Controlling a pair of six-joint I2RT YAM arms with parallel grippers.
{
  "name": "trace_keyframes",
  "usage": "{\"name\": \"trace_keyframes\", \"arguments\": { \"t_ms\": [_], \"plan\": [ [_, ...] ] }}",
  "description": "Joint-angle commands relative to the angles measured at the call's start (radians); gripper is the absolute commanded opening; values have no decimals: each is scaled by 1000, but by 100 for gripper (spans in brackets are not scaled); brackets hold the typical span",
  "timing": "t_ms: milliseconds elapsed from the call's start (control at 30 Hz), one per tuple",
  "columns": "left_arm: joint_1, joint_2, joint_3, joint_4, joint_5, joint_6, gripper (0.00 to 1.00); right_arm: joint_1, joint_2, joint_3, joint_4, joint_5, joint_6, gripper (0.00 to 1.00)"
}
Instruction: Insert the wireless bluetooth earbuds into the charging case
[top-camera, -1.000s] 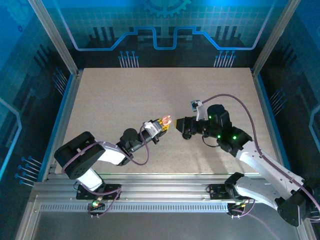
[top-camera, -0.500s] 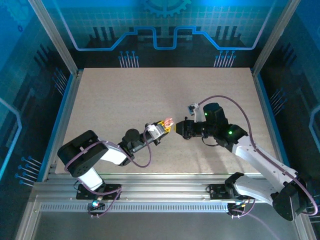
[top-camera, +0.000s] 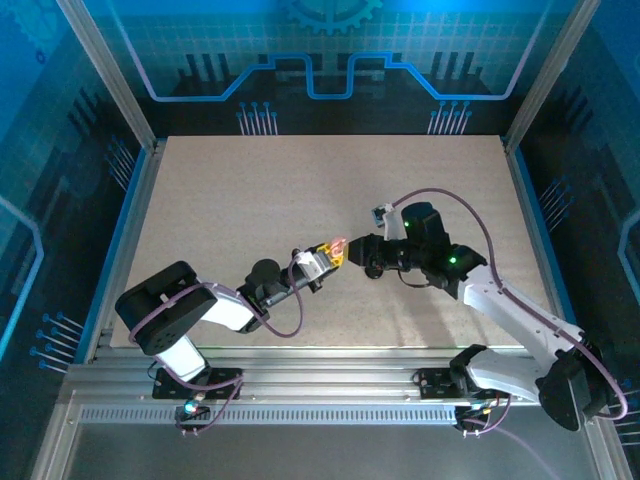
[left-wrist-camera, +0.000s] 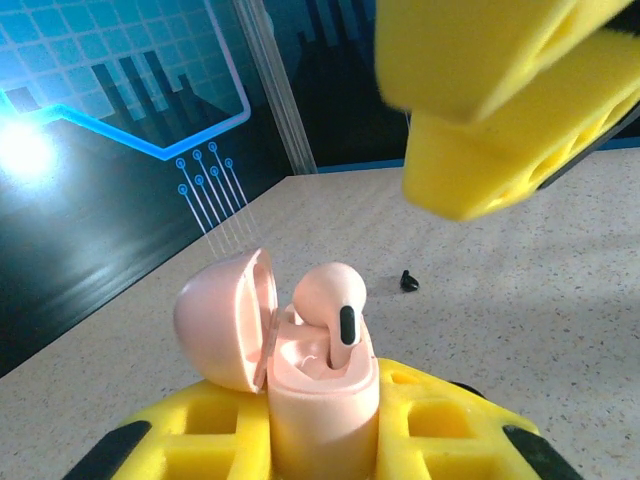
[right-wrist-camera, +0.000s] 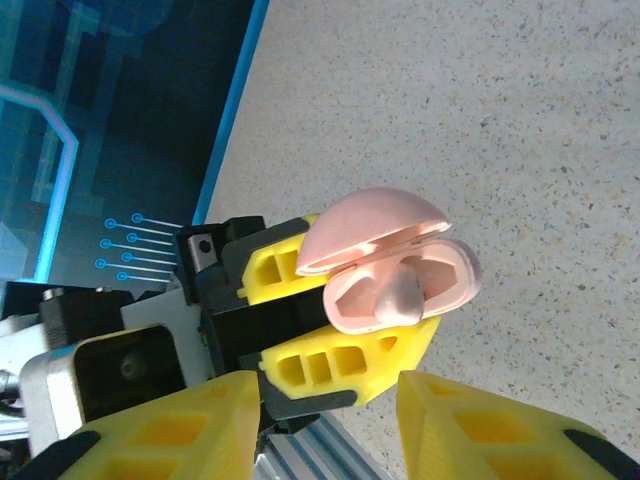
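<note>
My left gripper (left-wrist-camera: 320, 425) is shut on a pink charging case (left-wrist-camera: 322, 392) and holds it upright, its lid (left-wrist-camera: 222, 318) swung open to the left. One pink earbud (left-wrist-camera: 335, 298) stands in the case with its stem down in a socket and its head sticking out. From the right wrist view the same earbud (right-wrist-camera: 400, 297) shows inside the open case (right-wrist-camera: 445, 268). My right gripper (right-wrist-camera: 330, 425) is open with nothing between its yellow fingers (left-wrist-camera: 490, 110), just above and right of the case. From above, both grippers meet mid-table: left (top-camera: 328, 254), right (top-camera: 353, 250).
A tiny black speck (left-wrist-camera: 407, 281) lies on the speckled table (top-camera: 250, 190) beyond the case. Blue-lit walls and metal posts (top-camera: 105, 70) ring the table. The aluminium rail (top-camera: 320, 385) runs along the near edge.
My right gripper has moved left, closer to the case, and its jaws have narrowed a little. The left gripper kept its hold and barely shifted.
</note>
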Motion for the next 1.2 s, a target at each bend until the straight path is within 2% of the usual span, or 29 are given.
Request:
{"name": "trace_keyframes", "arguments": {
  "t_ms": [0,333,1167],
  "plan": [
    [-10,-9,5,41,-21,0,18,-12,16,-3,22,-32,12,41],
    [-9,18,35,41,-7,0,18,-20,38,-2,54,-18,18,37],
    [-10,-16,17,41,-11,-3,19,-27,63,-1,112,-21,40,36]
  ]
}}
